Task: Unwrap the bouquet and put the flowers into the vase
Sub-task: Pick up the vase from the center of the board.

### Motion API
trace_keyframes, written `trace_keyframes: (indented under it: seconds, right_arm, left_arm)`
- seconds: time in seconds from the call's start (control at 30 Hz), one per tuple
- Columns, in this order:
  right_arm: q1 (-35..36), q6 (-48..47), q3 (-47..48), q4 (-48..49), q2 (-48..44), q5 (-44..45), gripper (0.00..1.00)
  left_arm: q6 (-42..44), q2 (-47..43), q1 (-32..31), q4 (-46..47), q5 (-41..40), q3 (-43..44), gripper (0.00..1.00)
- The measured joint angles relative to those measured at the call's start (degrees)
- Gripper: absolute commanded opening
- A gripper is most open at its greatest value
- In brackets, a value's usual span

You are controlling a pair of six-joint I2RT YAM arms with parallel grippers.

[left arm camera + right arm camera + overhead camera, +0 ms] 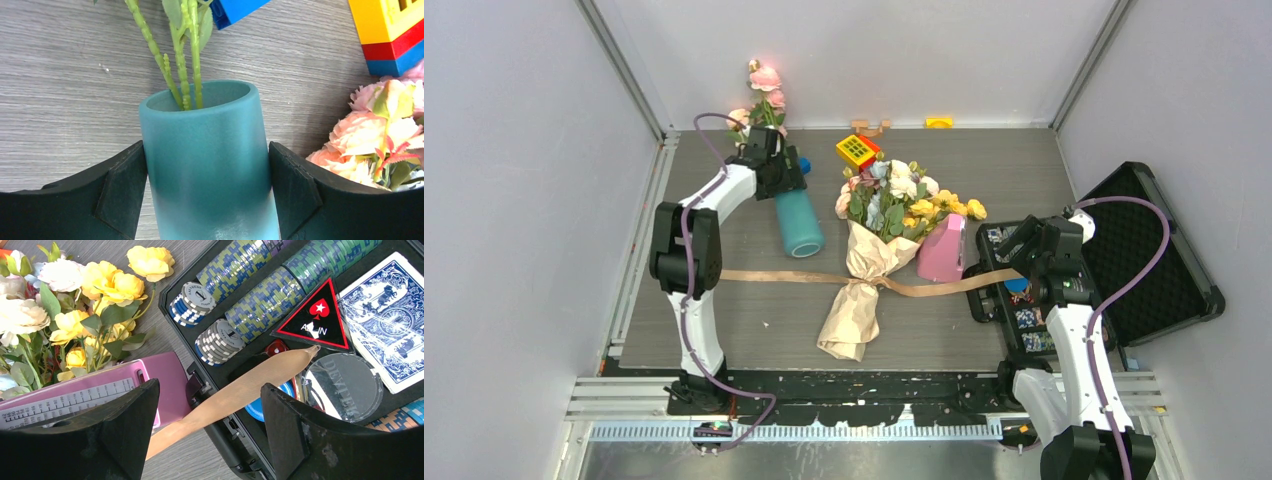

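Your left hand [207, 170] hugs the vase [200, 130], with rose stems [182, 65] crowding its mouth. The bouquet [886, 215] and pink box [942, 250] block the middle, the poker case [1144, 260] the right. A ribbon [774, 275] strings across the tabletop [754, 330]; there's bare room near you, left of the bouquet.

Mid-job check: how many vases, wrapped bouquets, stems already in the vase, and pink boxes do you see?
Vase: 1
Wrapped bouquet: 1
Stems in the vase: 3
Pink box: 1
Total: 6
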Motion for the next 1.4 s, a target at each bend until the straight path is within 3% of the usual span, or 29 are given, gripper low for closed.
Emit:
trace_keyframes:
  seconds: [0.9, 1.4]
  right_arm:
    - [0.0, -0.31, 0.02, 0.04, -2.29, -2.45, 0.78]
    - [0.28, -1.4, 5.92, 0.13, -4.33, -10.71, 0.78]
  left_arm:
    - [9.75, -20.81, -1.16, 19.71, -3.72, -23.17, 0.0]
    - [13.25, -33.2, -2.01, 26.75, -1.09, -32.3, 0.0]
